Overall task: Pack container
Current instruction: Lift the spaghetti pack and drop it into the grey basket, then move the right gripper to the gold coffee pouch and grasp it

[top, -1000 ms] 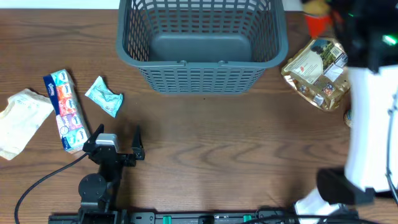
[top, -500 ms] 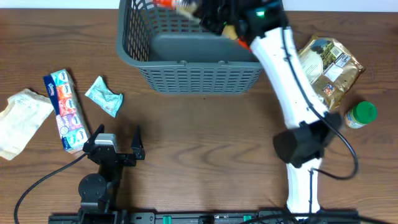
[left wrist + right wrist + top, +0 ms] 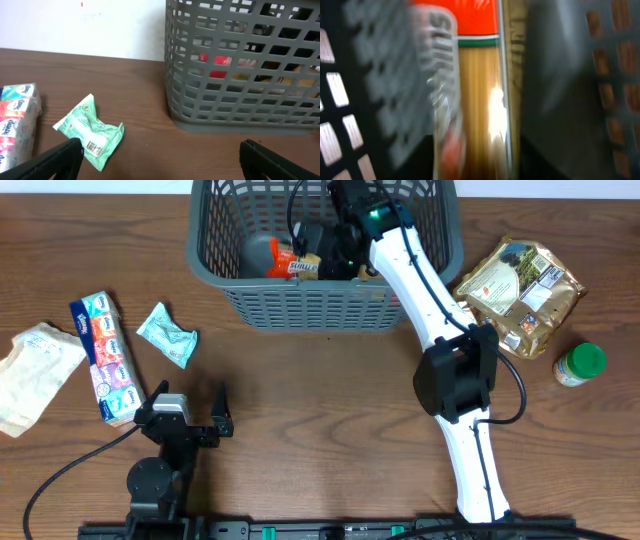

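The dark grey lattice basket point(image 3: 325, 305) stands at the back centre of the table. My right gripper point(image 3: 338, 260) reaches down inside it, opening to release a pasta packet point(image 3: 293, 266) with an orange-red label. In the right wrist view the blurred packet point(image 3: 477, 100) fills the middle between my dark fingers, with the basket wall point(image 3: 340, 100) at the left. My left gripper point(image 3: 190, 395) rests open and empty near the front left. In the left wrist view the basket point(image 3: 240, 100) is ahead to the right, and red shows through its slots.
A tissue pack point(image 3: 102, 358), a green sachet point(image 3: 167, 333) and a white pouch point(image 3: 35, 375) lie at the left. A golden bag point(image 3: 520, 295) and a green-lidded jar point(image 3: 580, 363) lie at the right. The sachet point(image 3: 90, 132) lies just ahead of my left finger.
My right arm swung from the far right over the basket and came down into it with the pasta packet. The left arm has not moved.
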### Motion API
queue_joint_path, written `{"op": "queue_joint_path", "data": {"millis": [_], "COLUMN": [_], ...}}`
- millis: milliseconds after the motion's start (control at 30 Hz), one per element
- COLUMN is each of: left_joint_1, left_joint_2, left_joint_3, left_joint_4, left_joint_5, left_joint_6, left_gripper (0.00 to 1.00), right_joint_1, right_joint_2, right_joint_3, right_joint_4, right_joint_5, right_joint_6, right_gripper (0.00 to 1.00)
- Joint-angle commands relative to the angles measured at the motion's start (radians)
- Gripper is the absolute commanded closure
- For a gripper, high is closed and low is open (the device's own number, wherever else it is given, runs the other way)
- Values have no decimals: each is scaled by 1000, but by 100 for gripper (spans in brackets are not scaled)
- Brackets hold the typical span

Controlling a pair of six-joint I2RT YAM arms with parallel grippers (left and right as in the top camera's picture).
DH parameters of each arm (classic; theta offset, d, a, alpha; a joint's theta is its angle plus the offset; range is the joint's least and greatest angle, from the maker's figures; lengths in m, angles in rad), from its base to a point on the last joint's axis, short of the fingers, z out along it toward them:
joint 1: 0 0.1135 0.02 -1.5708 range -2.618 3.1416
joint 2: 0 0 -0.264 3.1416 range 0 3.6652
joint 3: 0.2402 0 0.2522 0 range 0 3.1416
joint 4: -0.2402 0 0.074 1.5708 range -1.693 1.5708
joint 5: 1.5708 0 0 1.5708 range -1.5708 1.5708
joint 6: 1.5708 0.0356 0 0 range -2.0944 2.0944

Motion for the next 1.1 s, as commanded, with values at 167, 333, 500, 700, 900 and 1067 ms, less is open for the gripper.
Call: {"op": "queue_joint_path", "data": {"millis": [167,333,500,700,900,1067], "left_joint_1": [-3,-3,-3,-3,-3,-3], "left_joint_2": [5,5,5,5,5,5], "left_joint_3": [-18,-18,-18,-18,-18,-18], "left_joint_4": [-33,-33,-33,-33,-33,-33], "left_joint_5": [0,0,0,0,0,0], "left_joint_6": [-13,-13,-13,-13,-13,-13], "left_gripper": [2,2,2,2,2,2], "right_joint_1": [-2,-3,-62,-333,-672,-843], "right_joint_2": [-82,-209,-375,-547,-578,-534], "right_joint_3": [49,73,138,158,152,79], "right_joint_4": [3,29,76,53,-201,-327], "right_joint_5": [-11,-14,-3,136,135,135], "right_joint_6": [32,88,286,937,1326,1342], "right_gripper": [29,1,1,1,1,1]}}
